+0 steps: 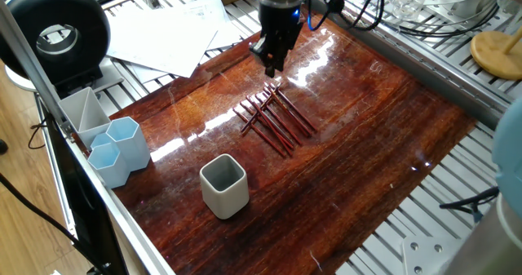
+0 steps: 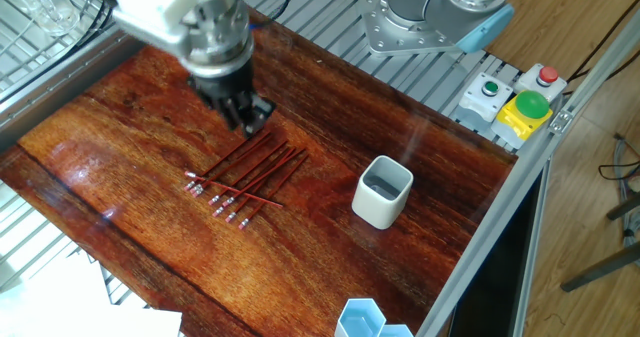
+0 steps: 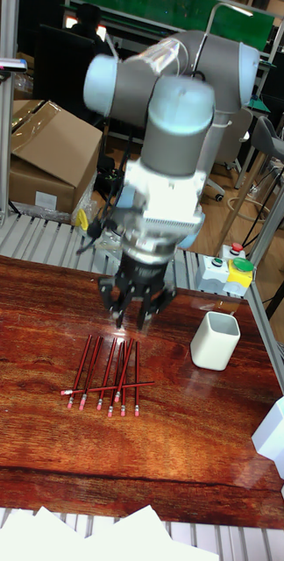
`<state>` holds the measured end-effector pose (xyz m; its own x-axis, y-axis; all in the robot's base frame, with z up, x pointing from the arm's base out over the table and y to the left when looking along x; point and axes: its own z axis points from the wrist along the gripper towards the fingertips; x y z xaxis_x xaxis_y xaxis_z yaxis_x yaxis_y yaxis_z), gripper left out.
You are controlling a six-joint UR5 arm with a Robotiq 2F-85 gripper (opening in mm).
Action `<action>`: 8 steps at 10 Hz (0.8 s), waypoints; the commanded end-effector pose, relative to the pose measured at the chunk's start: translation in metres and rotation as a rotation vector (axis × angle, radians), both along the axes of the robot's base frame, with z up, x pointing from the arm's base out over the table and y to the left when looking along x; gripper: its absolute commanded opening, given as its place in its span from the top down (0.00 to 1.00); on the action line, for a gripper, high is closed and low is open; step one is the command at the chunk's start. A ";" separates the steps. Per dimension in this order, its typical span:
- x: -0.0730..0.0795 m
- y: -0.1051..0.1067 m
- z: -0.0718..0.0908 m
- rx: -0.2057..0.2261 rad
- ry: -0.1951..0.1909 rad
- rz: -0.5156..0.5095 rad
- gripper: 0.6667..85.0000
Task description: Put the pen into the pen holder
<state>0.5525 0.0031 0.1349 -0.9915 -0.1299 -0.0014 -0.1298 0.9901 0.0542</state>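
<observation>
The claw (image 3: 131,321) hangs over the dark wooden bench (image 1: 367,136), above the far ends of a cluster of red pens (image 3: 107,375); its fingers are parted, and it carries nothing visible. In the tall view about six pens lie side by side with one more laid across them near their capped ends, though the exact count is hard to fix. One off-white pen holder (image 1: 223,185) stands upright, apart from the pens, at about 7 o'clock from them in one fixed view and at 3 o'clock in the other (image 2: 382,191). The first fixed view shows two pale blue hexagonal cups (image 1: 119,149), a grey tray (image 1: 81,112) and loose papers (image 1: 167,32). The other shows a button box (image 2: 515,99) with red and green buttons.
</observation>
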 end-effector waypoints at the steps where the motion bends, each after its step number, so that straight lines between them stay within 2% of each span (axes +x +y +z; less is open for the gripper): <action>1: 0.020 0.006 -0.035 0.021 -0.015 -0.061 0.55; 4: 0.031 0.014 -0.067 0.025 -0.032 -0.101 0.57; 5: 0.034 0.014 -0.073 0.029 -0.041 -0.106 0.57; 7: 0.037 0.015 -0.072 0.033 -0.049 -0.125 0.57; 8: 0.027 0.014 -0.073 0.027 -0.012 -0.130 0.57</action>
<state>0.5814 0.0141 0.0688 -0.9991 -0.0299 -0.0302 -0.0319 0.9972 0.0673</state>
